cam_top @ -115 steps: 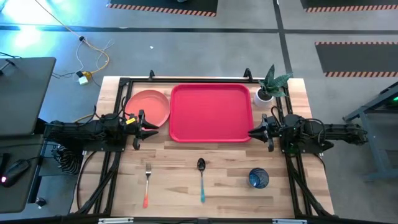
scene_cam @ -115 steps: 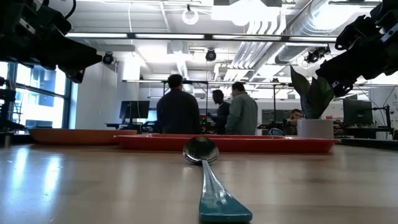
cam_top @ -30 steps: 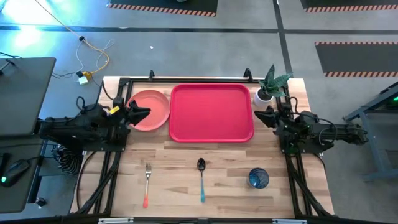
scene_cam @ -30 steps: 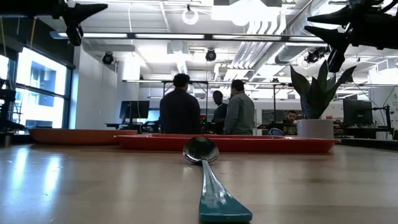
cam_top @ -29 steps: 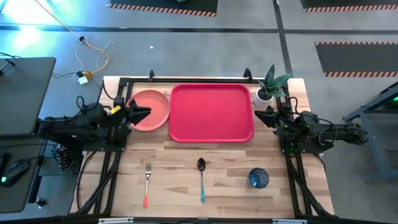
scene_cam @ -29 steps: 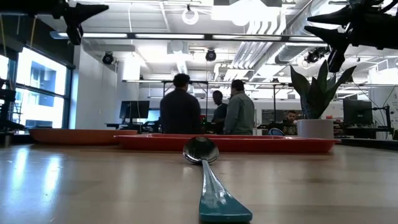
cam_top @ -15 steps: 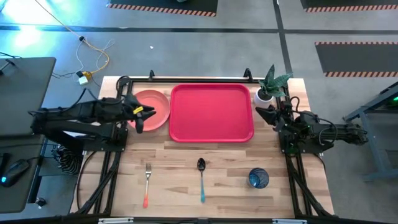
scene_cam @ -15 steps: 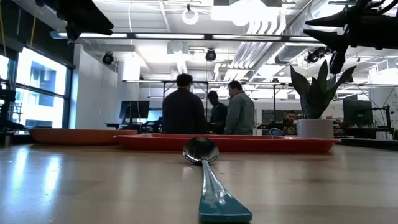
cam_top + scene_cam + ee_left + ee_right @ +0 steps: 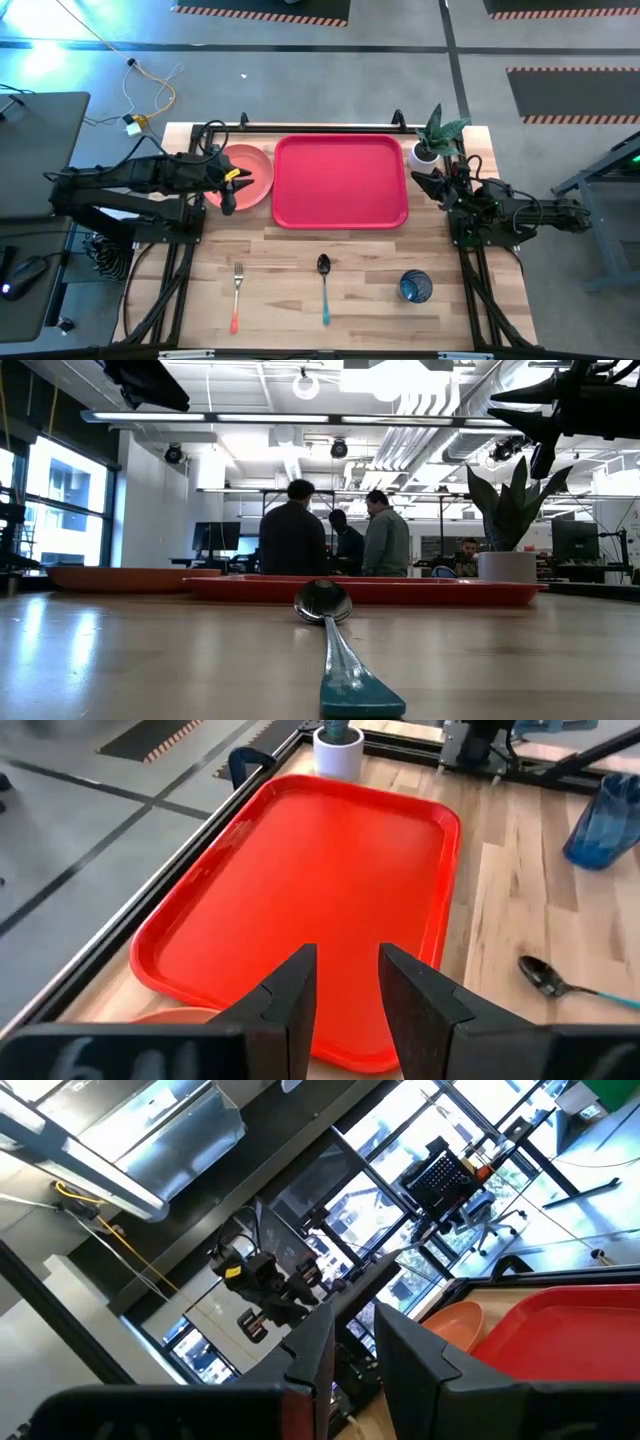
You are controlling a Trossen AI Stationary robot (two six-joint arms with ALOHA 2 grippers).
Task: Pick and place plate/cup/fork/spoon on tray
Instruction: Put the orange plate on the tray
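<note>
Two claws are in play above the worktop (image 9: 290, 290). The left claw (image 9: 230, 188) hangs over the plate (image 9: 250, 172), which lies at the worktop's far edge, just beside the left short side of the tray (image 9: 340, 182); its fingers (image 9: 290, 1005) stand a narrow gap apart with nothing between them. In the left wrist view the tray (image 9: 310, 890) fills the scene past those fingers, and a sliver of the plate (image 9: 180, 1016) peeks out beside them. The right claw (image 9: 428, 184) waits near the tray's right short side, close by the white pot with a plant (image 9: 428, 148) at the far right corner; its fingers (image 9: 405, 1355) are likewise slightly parted and empty, raised clear of the worktop.

Along the near edge lie the remaining pieces: the fork (image 9: 237, 297) towards the left, the spoon (image 9: 323, 287) near the middle with its bowl pointing at the tray, and the cup (image 9: 415, 287) upright towards the right. All three sit well apart from one another and from the tray. In the low view the spoon (image 9: 335, 640) runs straight at the camera, with the tray (image 9: 370, 590) behind it and several people (image 9: 330, 542) standing in the room beyond.
</note>
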